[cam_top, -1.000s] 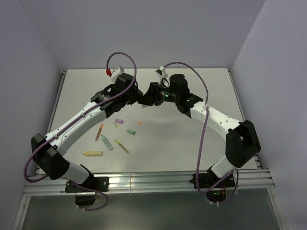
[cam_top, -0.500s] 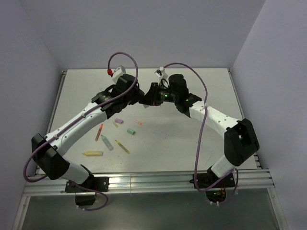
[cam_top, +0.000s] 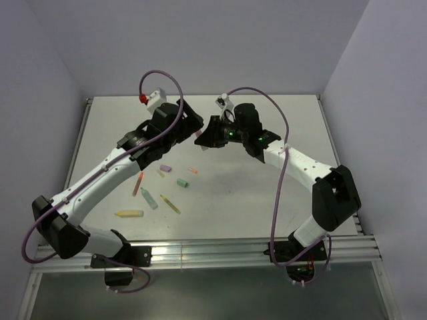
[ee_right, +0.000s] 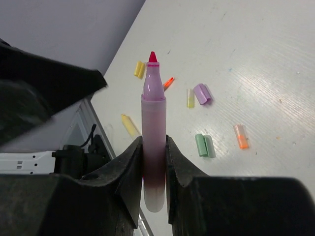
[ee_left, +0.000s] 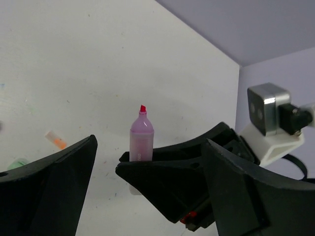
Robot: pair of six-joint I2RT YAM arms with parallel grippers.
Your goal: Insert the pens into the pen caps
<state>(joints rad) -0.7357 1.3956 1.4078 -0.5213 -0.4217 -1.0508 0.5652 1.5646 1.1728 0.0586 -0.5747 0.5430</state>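
Top external view gave me the white table (cam_top: 267,200) with both arms reaching in over its far half, their wrists almost meeting above the middle. The left gripper (cam_top: 190,125) was spread wide and carried nothing; its own wrist camera showed the right gripper and its pen between the fingers. It sat just beside the right gripper (ee_right: 153,152), not touching it as far as I could tell. The right gripper was pinched on the lower barrel of the pink-purple pen (ee_right: 152,108), holding it clear of the table with its red tip bare and sticking out ahead of the fingers.

Below the left arm, four more pens lay loose on the table: the orange-red pen (cam_top: 138,184), the mint green pen (cam_top: 149,200), the olive-yellow pen (cam_top: 170,204) and, nearest the bases, the yellow pen (cam_top: 129,214). I saw no cap on any of them.

The caps lay scattered just beyond the pens: the purple cap (cam_top: 165,168), the green cap (cam_top: 182,183), the orange cap (cam_top: 193,171) and a small yellow cap (cam_top: 161,174) close beside the purple one.

My reading was that the job had barely begun. One pen was in hand, its matching purple cap was on the table and not in the empty left gripper, and all five pens were left to do.
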